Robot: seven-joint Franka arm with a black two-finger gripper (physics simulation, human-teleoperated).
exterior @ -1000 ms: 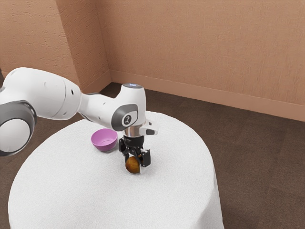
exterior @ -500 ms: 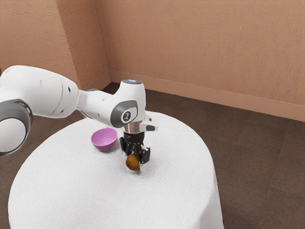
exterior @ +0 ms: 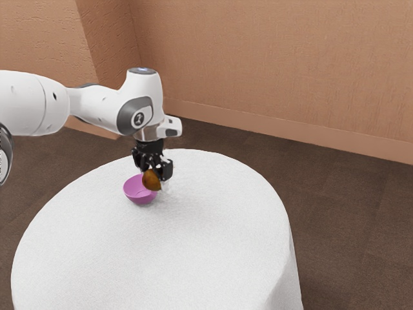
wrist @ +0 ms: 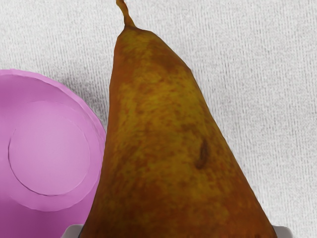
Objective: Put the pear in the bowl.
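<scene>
1. Pear [wrist: 158, 139]: suspended beside the bowl [exterior: 136, 192], overlapping its rim in both views; not centred over the opening.
2. Pincer [exterior: 155, 173]: clamped on the pear from both sides. Step in hand, as judged: transfer. Next: shift over the bowl's centre, maintain rim clearance, lower, release.
3. Table [exterior: 174, 252]: white surface extends toward the exterior view's right, allowing lateral correction; curved far edge lies beyond the bowl.
4. Wall [exterior: 277, 71]: well behind.

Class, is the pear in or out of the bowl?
Out: the end effector grips the pear, and the bowl shows a bare floor.
</scene>
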